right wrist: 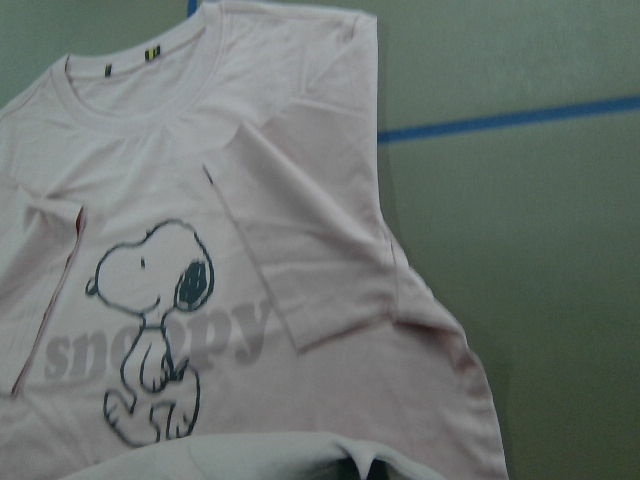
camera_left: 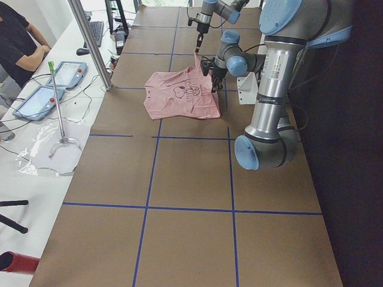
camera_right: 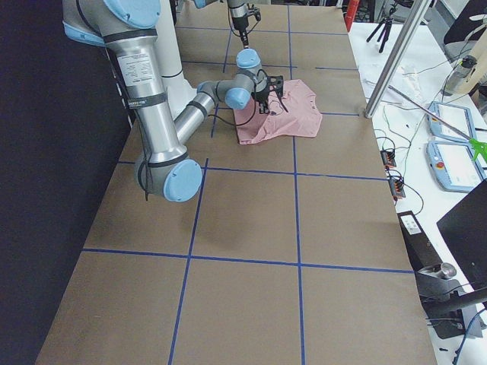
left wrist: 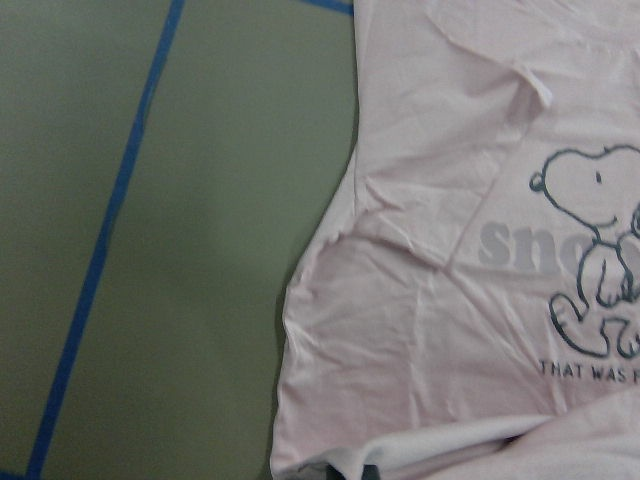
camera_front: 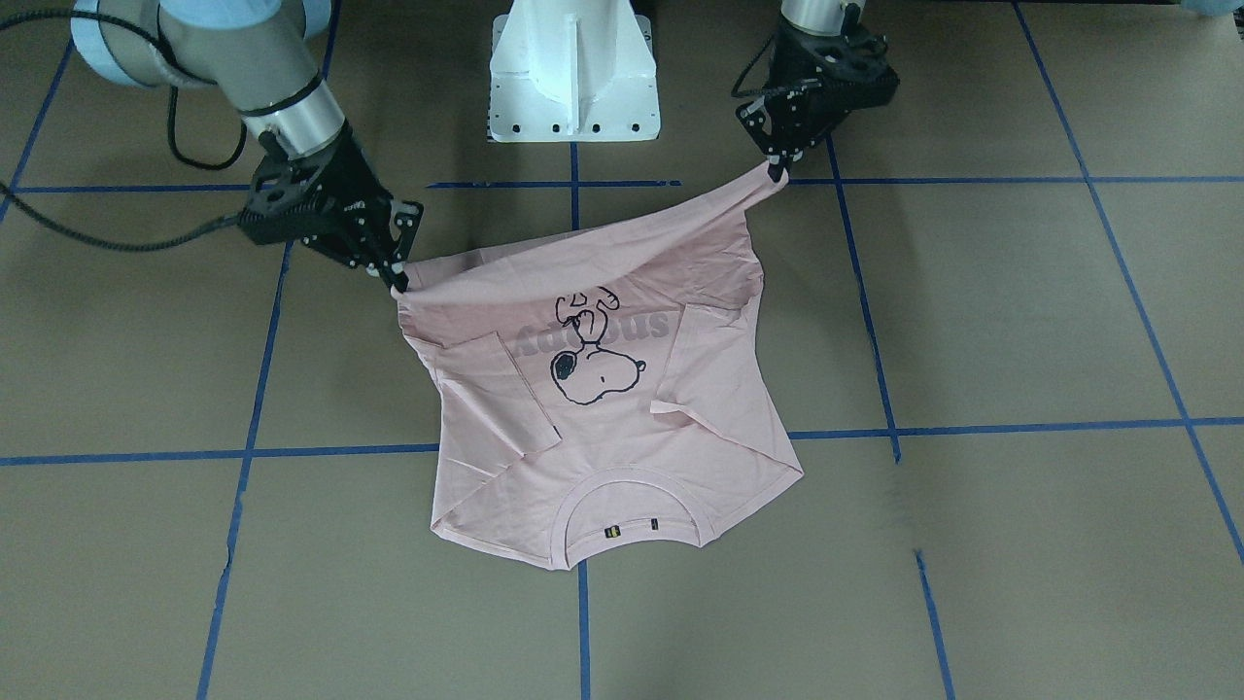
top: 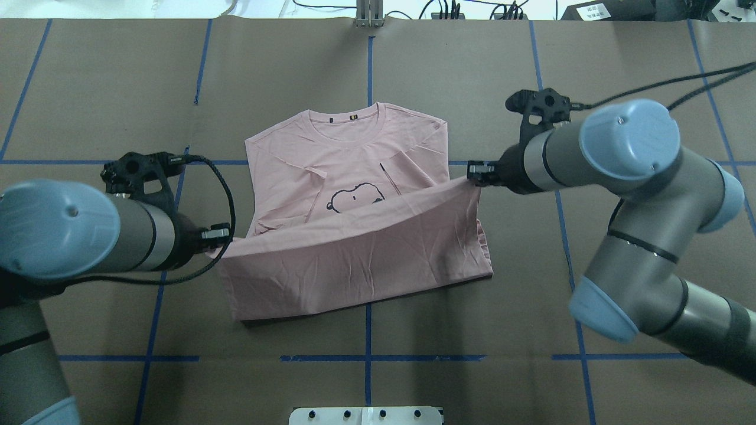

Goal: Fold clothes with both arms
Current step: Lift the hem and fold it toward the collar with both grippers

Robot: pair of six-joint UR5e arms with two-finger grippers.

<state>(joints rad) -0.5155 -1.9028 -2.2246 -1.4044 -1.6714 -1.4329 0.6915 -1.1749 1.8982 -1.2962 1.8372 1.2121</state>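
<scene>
The pink T-shirt (camera_front: pixel 603 457) lies in the middle of the brown table (camera_front: pixel 1020 321), with its neck end far from the robot. Both sleeves are folded in beside the dog picture (camera_front: pixel 595 365). The left gripper (camera_front: pixel 776 175) pinches one bottom corner tight. The right gripper (camera_front: pixel 397 282) pinches the other. The bottom edge hangs lifted between them.
</scene>
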